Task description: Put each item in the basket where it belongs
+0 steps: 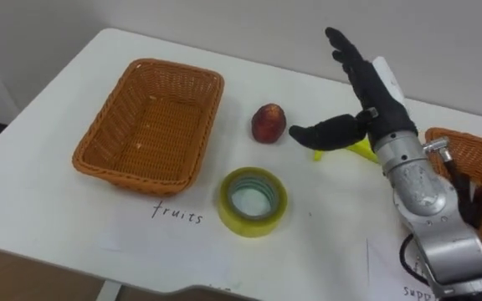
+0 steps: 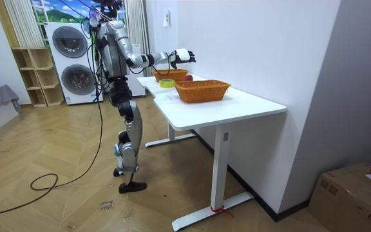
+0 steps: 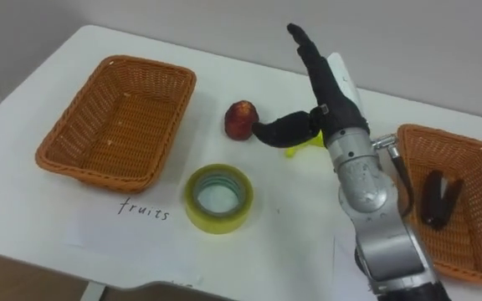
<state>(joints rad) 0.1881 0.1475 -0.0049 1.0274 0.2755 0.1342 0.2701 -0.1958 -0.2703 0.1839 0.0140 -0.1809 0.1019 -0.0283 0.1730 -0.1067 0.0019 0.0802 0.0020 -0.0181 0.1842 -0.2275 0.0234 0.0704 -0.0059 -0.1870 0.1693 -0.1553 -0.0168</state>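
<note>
An empty wicker basket [image 1: 149, 121] stands at the table's left. A red peach [image 1: 268, 123] lies to its right, and a yellow tape roll [image 1: 253, 201] sits nearer the front edge. My right hand [image 1: 373, 94] hovers open just right of the peach, fingers straight and pointing away, thumb stretched out toward the fruit. A yellow thing [image 1: 361, 150] lies partly hidden beneath that hand. At the right, a second wicker basket [image 3: 442, 135] holds a dark stapler [image 3: 438, 199]. In the room view, I stand at the table's side with that hand [image 2: 184, 56] over the tabletop.
A paper label [image 1: 176, 215] lies in front of the left basket, and another sheet [image 1: 392, 259] lies by the right one. The white table [image 1: 40, 192] backs onto a wall. Behind me in the room view are washing machines [image 2: 73, 61] and a shelf [image 2: 32, 76].
</note>
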